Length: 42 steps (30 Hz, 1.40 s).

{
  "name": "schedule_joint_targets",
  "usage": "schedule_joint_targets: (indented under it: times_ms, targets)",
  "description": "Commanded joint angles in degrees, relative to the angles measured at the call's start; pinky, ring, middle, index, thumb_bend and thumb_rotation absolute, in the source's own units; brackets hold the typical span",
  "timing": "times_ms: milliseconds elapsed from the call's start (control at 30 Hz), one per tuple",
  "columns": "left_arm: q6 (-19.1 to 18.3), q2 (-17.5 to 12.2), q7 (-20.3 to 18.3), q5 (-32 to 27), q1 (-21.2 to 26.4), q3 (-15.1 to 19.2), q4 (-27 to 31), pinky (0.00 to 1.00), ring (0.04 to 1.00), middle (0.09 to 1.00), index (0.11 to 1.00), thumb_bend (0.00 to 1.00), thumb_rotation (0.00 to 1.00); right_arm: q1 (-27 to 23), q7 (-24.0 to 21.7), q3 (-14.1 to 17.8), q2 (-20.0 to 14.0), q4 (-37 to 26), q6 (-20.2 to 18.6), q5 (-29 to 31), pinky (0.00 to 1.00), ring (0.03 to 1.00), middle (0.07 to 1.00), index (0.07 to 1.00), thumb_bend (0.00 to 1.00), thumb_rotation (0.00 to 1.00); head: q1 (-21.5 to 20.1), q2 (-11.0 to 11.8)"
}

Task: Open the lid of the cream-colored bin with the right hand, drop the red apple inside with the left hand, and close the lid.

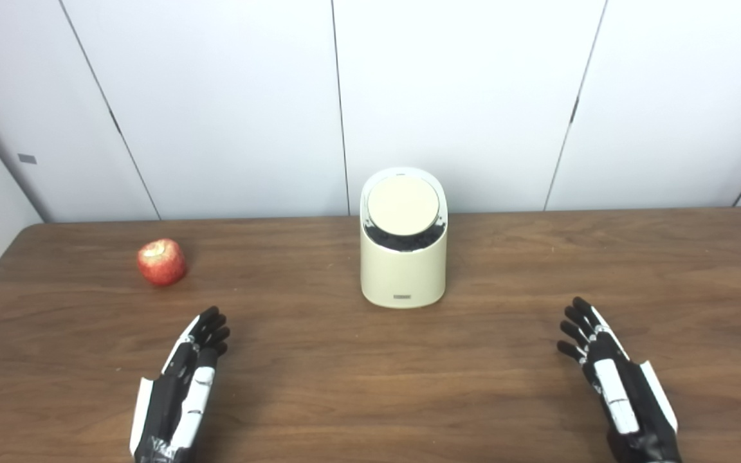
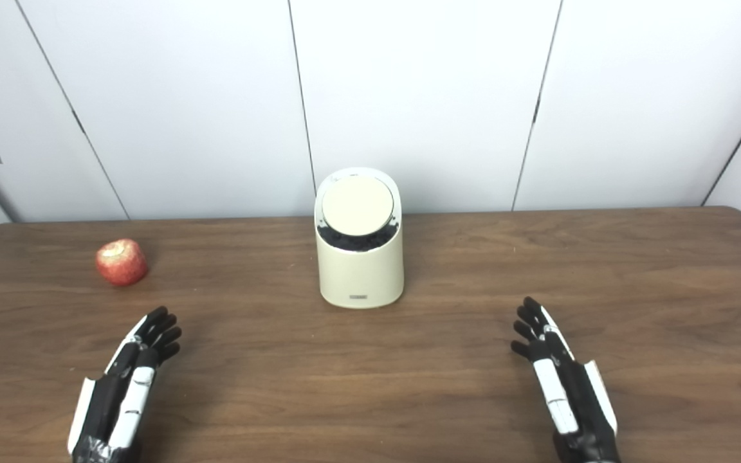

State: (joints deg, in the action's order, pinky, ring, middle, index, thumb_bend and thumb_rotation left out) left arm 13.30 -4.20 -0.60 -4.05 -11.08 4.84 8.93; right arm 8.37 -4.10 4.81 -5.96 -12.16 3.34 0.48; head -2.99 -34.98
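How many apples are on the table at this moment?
1. The red apple lies on the wooden table, to the left of the cream-colored bin and beyond the left hand. The closed bin could hide something inside.

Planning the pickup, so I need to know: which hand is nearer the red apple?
Left. The left hand hovers above the table just in front of the red apple, slightly to its right. The right hand hovers farther away, to the right of the cream-colored bin.
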Motion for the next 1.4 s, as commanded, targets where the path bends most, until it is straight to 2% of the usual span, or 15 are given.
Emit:
schedule_joint_targets:
  times_ms: [0, 100, 433, 667, 800, 900, 967, 1133, 1233, 1367]
  targets:
    - [0.1, 1.4, -0.4, -1.3, -2.8, -0.6, -0.2, 0.85, 0.881, 0.899, 0.912, 0.53, 0.76, 0.4, 0.6, 0.2, 0.1, -2.2, 2.3, 0.5, 0.86, 0.918, 0.935, 0.945, 0.49, 0.93, -0.1, -0.1]
    - [-1.1, 1.4, 0.0, -0.7, -3.1, -0.7, 1.7, 0.86, 0.886, 0.905, 0.917, 0.53, 0.78, 0.3, 0.6, 0.3, 0.1, -2.4, 2.3, 0.7, 0.87, 0.919, 0.939, 0.947, 0.52, 0.93, -0.1, -0.2]
    - [-2.5, 1.5, 0.7, -0.5, -3.2, -0.3, 1.3, 0.85, 0.877, 0.898, 0.911, 0.53, 0.77, 0.6, 0.5, 0.2, -0.1, -3.2, 1.4, 0.6, 0.88, 0.930, 0.949, 0.950, 0.51, 0.92, -0.2, 0.0]
    - [-1.8, 1.4, 0.3, -0.2, -3.3, -0.7, -0.2, 0.88, 0.886, 0.901, 0.920, 0.49, 0.78, -1.3, 0.4, -0.5, 0.7, -4.9, -1.1, 1.4, 0.88, 0.939, 0.950, 0.939, 0.52, 0.81, -0.5, 2.1]
    - [-1.8, 1.4, 0.3, 0.2, -3.3, -0.9, -0.6, 0.90, 0.884, 0.894, 0.919, 0.49, 0.76, -3.9, 0.5, -1.4, 0.3, -5.7, -2.1, 0.3, 0.87, 0.936, 0.946, 0.940, 0.57, 0.80, -0.6, 2.8]
    - [-2.2, 1.4, 0.3, 0.6, -3.6, -0.9, -0.5, 0.91, 0.887, 0.891, 0.918, 0.49, 0.77, -5.4, 0.5, -1.7, 0.0, -6.1, -2.9, -0.6, 0.90, 0.944, 0.951, 0.954, 0.55, 0.79, -1.1, 4.7]
    - [-2.0, 1.4, 0.0, 0.1, -3.6, -0.8, -0.9, 0.91, 0.891, 0.895, 0.920, 0.48, 0.77, -6.9, 1.1, -2.1, -0.1, -6.0, -3.4, -2.9, 0.89, 0.943, 0.952, 0.957, 0.57, 0.78, -1.4, 5.6]
    - [-1.1, 1.4, 0.0, 0.5, -3.5, -0.7, -2.0, 0.91, 0.887, 0.897, 0.919, 0.46, 0.76, -12.2, 2.9, -3.8, -0.6, -6.3, -7.6, -13.3, 0.78, 0.896, 0.921, 0.937, 0.69, 0.78, -1.7, 7.2]
    - [-1.0, 1.4, 0.2, 1.1, -3.4, -0.8, -2.5, 0.92, 0.891, 0.897, 0.920, 0.44, 0.76, -16.8, 2.7, -5.2, -1.0, -6.5, -11.4, -18.2, 0.82, 0.891, 0.914, 0.935, 0.76, 0.79, -1.7, 7.6]
    - [-0.7, 1.5, 0.4, 1.7, -3.4, -0.8, -2.8, 0.91, 0.893, 0.899, 0.925, 0.42, 0.76, -22.9, 2.7, -6.5, -1.5, -4.2, -13.7, -21.7, 0.85, 0.881, 0.912, 0.934, 0.81, 0.75, -1.5, 8.2]
